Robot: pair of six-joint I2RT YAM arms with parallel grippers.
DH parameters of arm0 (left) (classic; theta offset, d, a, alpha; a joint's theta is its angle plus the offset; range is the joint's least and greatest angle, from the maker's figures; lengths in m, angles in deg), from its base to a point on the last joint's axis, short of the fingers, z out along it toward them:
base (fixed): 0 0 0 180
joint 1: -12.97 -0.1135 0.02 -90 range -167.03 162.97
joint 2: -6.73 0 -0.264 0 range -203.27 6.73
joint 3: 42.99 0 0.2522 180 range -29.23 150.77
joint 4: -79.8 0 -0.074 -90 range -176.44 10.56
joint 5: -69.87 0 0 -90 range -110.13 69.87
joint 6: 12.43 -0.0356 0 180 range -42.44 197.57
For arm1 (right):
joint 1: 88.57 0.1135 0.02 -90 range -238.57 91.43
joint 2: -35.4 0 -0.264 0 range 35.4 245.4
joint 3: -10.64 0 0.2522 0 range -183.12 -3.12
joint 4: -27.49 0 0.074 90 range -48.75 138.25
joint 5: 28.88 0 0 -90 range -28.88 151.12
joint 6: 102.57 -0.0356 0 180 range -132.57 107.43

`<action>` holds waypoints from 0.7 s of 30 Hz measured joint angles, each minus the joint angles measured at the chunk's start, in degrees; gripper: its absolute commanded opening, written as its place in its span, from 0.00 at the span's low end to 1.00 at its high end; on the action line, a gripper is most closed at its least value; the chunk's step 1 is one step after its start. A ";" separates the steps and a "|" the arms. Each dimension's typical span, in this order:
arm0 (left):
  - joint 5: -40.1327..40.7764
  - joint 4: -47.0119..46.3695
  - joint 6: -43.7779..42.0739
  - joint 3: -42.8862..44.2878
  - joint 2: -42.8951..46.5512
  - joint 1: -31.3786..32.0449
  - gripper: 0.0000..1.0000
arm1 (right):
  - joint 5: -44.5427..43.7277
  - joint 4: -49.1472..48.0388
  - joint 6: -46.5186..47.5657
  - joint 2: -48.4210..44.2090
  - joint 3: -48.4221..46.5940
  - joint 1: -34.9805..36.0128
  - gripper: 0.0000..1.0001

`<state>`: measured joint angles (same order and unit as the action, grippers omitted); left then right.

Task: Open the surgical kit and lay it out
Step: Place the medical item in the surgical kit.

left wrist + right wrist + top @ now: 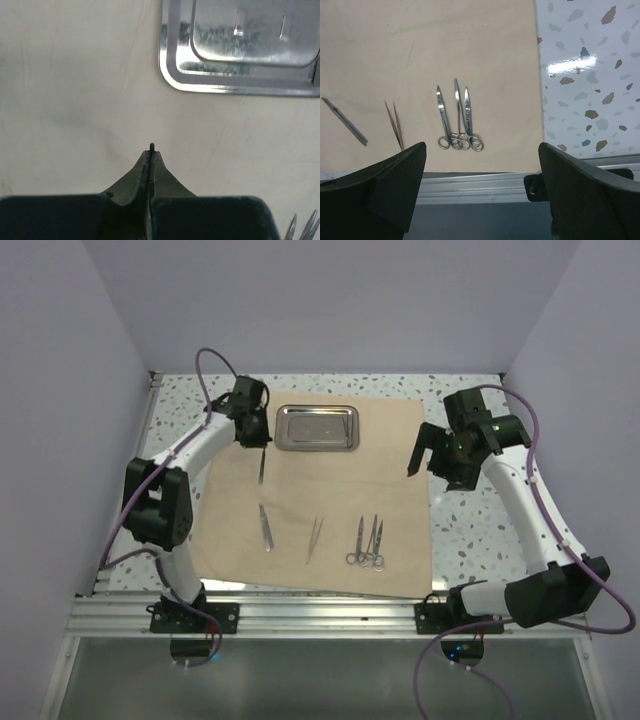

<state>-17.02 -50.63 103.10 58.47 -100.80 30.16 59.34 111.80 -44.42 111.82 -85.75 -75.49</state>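
Cloth wrap [330, 500] is lying fully opened and flat, with the steel tray [317, 427] sitting at its far edge. Working from the tray, the scalpel [265, 528] is lying nearer the arms and to its left, the tweezers [314, 539] straight toward the arms, and the scissors [366, 542] nearer and to its right (overlapping, count unclear). Left gripper [151, 150] is hovering just left of the tray, fingers pressed together, pinching a thin metal instrument. Right gripper [482, 146] is hanging well right of the tray, spread wide, empty. Judging the layout as not yet done, with the instrument in the left gripper still to be laid down.
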 measured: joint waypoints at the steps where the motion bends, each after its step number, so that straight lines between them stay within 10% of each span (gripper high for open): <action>1: 0.68 0.13 0.46 -3.76 2.82 0.79 0.00 | 0.04 -0.20 0.00 0.09 0.00 0.00 0.99; 17: 5.38 -3.74 10.49 -38.05 21.94 13.31 0.00 | 3.08 -3.56 0.02 6.95 -5.64 -0.02 0.99; 21: 6.43 -4.85 11.63 -38.64 21.94 13.99 0.45 | 4.52 -5.01 0.00 8.85 -6.84 -0.02 0.98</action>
<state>-10.59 -55.48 114.73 19.83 -78.85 44.15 63.86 106.79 -44.42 120.67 -92.59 -75.51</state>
